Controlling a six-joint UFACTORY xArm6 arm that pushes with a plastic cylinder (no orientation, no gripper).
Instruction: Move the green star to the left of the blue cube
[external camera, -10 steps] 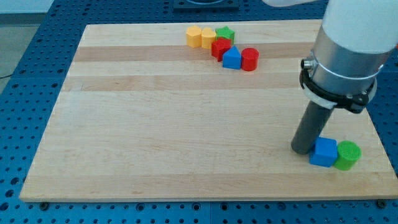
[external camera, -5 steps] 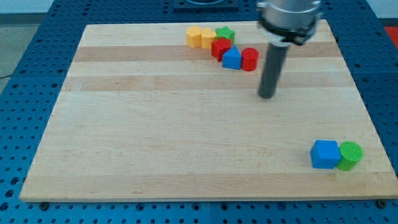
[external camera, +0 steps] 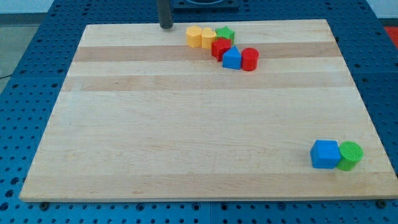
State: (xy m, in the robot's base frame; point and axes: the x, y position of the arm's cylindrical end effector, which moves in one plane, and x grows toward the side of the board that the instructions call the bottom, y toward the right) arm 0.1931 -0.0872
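Observation:
The green star sits near the view's top, in a cluster of blocks, touching a yellow block on its left and a red block below it. The blue cube lies at the view's bottom right, touching a green cylinder on its right. My tip is at the board's top edge, left of the cluster, apart from the orange block, far from the blue cube.
The cluster holds an orange block, a yellow block, a red block, a small blue block and a red cylinder. The wooden board lies on a blue perforated table.
My tip moved from beside the blue cube at the bottom right, up across the board, to the top edge left of the cluster. The blue cube and the green cylinder have moved slightly to the right; no other block has moved.

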